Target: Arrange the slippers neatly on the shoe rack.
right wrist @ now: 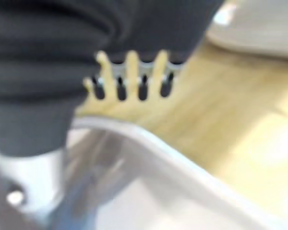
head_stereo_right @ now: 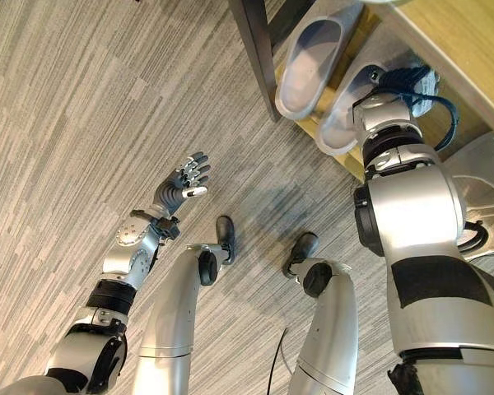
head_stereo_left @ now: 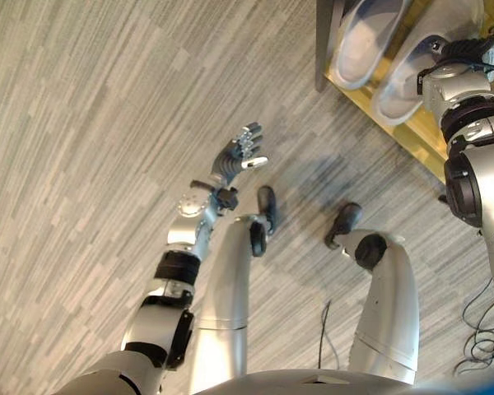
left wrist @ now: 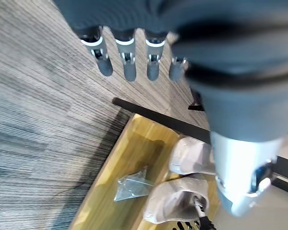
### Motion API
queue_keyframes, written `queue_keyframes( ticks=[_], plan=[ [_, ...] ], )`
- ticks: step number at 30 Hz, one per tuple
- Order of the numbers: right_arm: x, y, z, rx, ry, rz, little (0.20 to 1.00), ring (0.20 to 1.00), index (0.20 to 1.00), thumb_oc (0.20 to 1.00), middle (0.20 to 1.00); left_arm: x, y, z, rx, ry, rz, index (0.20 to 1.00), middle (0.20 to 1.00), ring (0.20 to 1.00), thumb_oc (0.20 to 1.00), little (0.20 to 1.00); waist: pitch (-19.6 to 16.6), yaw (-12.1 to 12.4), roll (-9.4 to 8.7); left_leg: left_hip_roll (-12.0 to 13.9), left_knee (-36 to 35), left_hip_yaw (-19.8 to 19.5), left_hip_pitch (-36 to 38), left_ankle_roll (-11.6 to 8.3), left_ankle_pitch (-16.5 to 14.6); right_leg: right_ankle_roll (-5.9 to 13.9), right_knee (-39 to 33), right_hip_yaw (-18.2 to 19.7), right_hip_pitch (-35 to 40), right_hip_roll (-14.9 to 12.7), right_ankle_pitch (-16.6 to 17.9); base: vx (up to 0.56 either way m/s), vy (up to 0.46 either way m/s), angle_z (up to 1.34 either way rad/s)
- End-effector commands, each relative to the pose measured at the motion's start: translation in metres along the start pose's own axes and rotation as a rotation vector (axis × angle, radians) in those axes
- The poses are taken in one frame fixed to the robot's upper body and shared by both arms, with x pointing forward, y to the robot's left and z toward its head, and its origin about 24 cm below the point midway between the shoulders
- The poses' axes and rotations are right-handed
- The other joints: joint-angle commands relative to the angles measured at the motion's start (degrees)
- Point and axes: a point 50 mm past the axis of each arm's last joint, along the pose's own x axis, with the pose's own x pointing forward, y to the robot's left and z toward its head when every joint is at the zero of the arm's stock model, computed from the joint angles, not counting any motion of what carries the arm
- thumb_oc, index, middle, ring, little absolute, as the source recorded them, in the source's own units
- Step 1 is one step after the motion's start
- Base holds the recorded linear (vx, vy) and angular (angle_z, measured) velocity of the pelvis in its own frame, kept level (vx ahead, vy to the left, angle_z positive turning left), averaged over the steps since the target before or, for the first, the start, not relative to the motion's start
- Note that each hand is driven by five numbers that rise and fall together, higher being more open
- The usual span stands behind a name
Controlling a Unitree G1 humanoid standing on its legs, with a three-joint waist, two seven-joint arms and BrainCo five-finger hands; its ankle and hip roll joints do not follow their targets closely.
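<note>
Two pale grey slippers lie side by side on a wooden shelf of the shoe rack (head_stereo_left: 412,136), the left slipper (head_stereo_left: 366,41) beside the rack's dark post (head_stereo_right: 255,49) and the right slipper (head_stereo_left: 407,78) next to it. My right hand (right wrist: 132,81) is over the right slipper's rim (right wrist: 182,163), fingers straight, with the wooden shelf showing past them. The other slipper (right wrist: 259,28) lies beyond. My left hand (head_stereo_left: 240,156) is held open over the carpet, away from the rack, holding nothing. Both slippers (left wrist: 192,155) also appear in the left wrist view.
A small clear plastic bag (left wrist: 132,187) lies on the shelf below the slippers. An upper wooden shelf (head_stereo_right: 461,49) overhangs the slippers. Grey striped carpet (head_stereo_left: 107,123) stretches out to the left of the rack.
</note>
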Motion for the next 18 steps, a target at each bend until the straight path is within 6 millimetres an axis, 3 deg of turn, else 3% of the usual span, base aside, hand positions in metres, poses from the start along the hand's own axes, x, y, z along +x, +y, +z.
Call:
queue_keyframes(
  ticks=[1,10,18],
  plan=[
    [-0.010,-0.001,0.029,0.089,-0.037,0.001,1.000,1.000,1.000,1.000,1.000,-0.006,0.000,0.006,-0.021,-0.075,0.038,1.000,1.000,1.000,1.000,1.000,1.08,0.50,3.04,0.60,-5.17,-0.47,1.99,2.19,1.75,5.56,-1.02,2.05,8.02,0.39,-1.27,-0.03,0.027,0.01],
    [-0.014,0.016,0.024,0.213,-0.054,0.096,1.000,1.000,1.000,1.000,1.000,-0.002,-0.006,0.007,0.040,-0.059,0.022,1.000,1.000,1.000,1.000,1.000,0.85,-0.24,2.89,0.23,-10.11,-0.65,4.87,2.33,3.51,5.51,-5.89,0.85,11.16,2.25,0.98,-0.05,0.015,-0.06],
    [-0.022,0.031,0.013,0.223,-0.047,0.146,1.000,1.000,1.000,1.000,1.000,-0.002,-0.004,0.003,0.046,-0.041,0.040,1.000,1.000,1.000,1.000,1.000,1.71,-1.16,2.79,0.33,-13.22,-0.57,6.68,2.42,4.97,5.68,-9.04,0.85,13.43,3.75,2.42,-0.05,0.004,-0.06]
  ],
)
